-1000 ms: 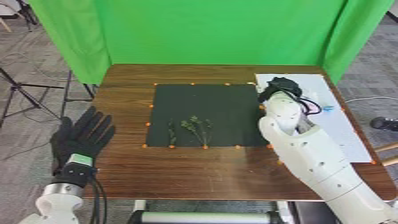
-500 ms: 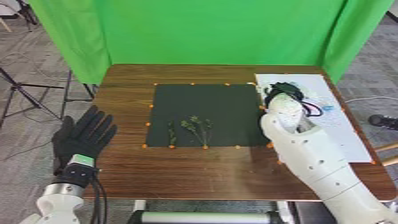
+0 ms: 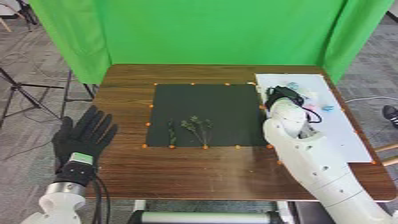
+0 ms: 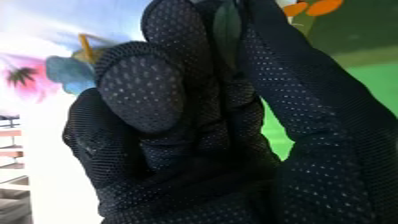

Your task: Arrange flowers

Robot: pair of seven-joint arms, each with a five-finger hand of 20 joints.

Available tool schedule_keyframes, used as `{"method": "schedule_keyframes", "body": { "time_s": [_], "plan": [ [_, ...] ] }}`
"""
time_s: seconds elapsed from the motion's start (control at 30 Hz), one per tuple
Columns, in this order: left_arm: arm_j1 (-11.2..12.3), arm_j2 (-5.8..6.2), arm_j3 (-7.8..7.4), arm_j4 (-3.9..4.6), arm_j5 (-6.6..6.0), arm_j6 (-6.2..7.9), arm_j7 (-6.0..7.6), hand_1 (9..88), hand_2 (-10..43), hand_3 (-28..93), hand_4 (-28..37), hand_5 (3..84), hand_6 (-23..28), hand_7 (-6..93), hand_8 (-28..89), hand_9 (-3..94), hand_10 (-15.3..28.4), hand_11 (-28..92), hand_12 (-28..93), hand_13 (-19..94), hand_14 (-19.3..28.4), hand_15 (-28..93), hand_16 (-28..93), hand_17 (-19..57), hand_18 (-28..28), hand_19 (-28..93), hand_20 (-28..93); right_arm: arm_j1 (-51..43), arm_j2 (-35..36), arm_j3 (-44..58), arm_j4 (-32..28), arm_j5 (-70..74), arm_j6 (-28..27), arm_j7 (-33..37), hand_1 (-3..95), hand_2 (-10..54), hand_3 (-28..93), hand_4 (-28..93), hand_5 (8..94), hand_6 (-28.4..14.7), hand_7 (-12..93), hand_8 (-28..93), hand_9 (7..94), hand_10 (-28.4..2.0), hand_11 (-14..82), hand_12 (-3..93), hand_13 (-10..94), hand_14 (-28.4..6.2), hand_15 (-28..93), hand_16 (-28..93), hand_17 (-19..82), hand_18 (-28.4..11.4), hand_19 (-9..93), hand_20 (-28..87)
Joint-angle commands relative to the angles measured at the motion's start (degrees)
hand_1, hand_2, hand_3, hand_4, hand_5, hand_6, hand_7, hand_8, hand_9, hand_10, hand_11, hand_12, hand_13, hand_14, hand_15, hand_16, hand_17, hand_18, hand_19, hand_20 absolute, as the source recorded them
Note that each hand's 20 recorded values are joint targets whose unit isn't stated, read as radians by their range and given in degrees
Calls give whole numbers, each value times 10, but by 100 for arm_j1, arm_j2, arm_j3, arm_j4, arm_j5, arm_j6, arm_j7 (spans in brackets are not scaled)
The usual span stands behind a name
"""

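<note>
My right hand (image 3: 282,94) is over the left edge of the white sheet, beside the dark mat. Seen from the right wrist, the hand (image 4: 200,130) has its thumb and fingers curled, with a green leaf (image 4: 227,35) caught between the fingers; any stem is hidden. Near it on the sheet lie a pink flower (image 3: 308,94) and a blue flower (image 3: 328,108); the wrist camera also catches a pink flower (image 4: 34,82) and a blue flower (image 4: 71,74). A thin green sprig (image 3: 171,133) and a branching sprig (image 3: 196,128) lie on the mat. My left hand (image 3: 82,137) is open, fingers straight.
The dark mat (image 3: 209,100) is marked by small orange dots along its edges. The white sheet (image 3: 342,137) covers the right side of the brown table (image 3: 195,175). A green curtain (image 3: 222,35) hangs behind, and a tripod (image 3: 22,90) stands on the left.
My right hand has drawn back slightly toward the robot, uncovering flowers at the far part of the white sheet. The left hand and the sprigs on the mat have stayed put.
</note>
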Motion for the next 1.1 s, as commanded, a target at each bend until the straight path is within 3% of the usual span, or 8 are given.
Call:
{"method": "schedule_keyframes", "body": {
  "time_s": [0.03,0.2,0.33,0.63,0.9,1.03,1.1],
  "plan": [
    [174,-91,-138,-19,124,-49,-68,262,137,723,-283,399,67,128,-93,338,125,199,105,220,126,317,-78,-46,128,335,99,-677,89,484,-924,1097,979,231,507,-95,753,-190,723,-24,467,201,847,-112,279,462,875,-58,547,308,611,-182,932,524],
    [181,-114,-140,3,40,-74,-73,262,137,722,-283,399,67,128,-93,337,125,200,105,221,127,318,-76,-47,129,335,99,-1054,15,649,-1747,1613,1083,223,507,-95,752,-185,725,-25,473,197,845,-113,284,459,878,-59,547,311,613,-182,932,526],
    [242,-94,-199,-17,57,-89,-13,262,137,722,-283,398,67,127,-93,337,127,198,105,222,128,319,-76,-47,129,335,99,-1325,-32,632,-2289,1788,951,114,507,-95,750,-181,726,-27,473,196,846,-116,285,458,879,-59,546,313,615,-183,932,526],
    [218,-62,-207,-17,40,-42,-15,261,137,722,-283,398,68,126,-92,337,128,198,105,223,128,320,-76,-48,129,335,99,-2029,-382,645,-2995,2015,658,222,505,-95,742,-175,730,-28,467,197,847,-121,291,449,882,-62,545,315,619,-183,932,525],
    [208,-15,-214,-7,6,-106,10,261,137,722,-283,398,68,126,-92,337,128,199,106,223,128,320,-76,-48,129,336,99,-2388,-456,627,-3143,2080,338,301,503,-95,740,-174,732,-30,460,201,845,-125,301,438,882,-63,545,316,618,-182,932,525],
    [172,-18,-139,18,-45,-34,40,261,137,721,-283,397,68,127,-92,337,129,199,106,225,128,322,-76,-48,129,336,99,-2188,-431,496,-2801,2015,391,308,501,-95,739,-178,732,-31,459,201,843,-128,307,432,881,-64,544,318,618,-182,932,524],
    [153,-43,-86,18,-129,-88,-3,261,137,721,-283,398,68,127,-92,339,130,201,107,227,129,325,-75,-49,130,337,100,-2051,-367,469,-2644,1958,458,354,498,-95,739,-179,731,-31,458,200,841,-130,310,426,880,-64,544,319,617,-182,932,523]
  ]
}}
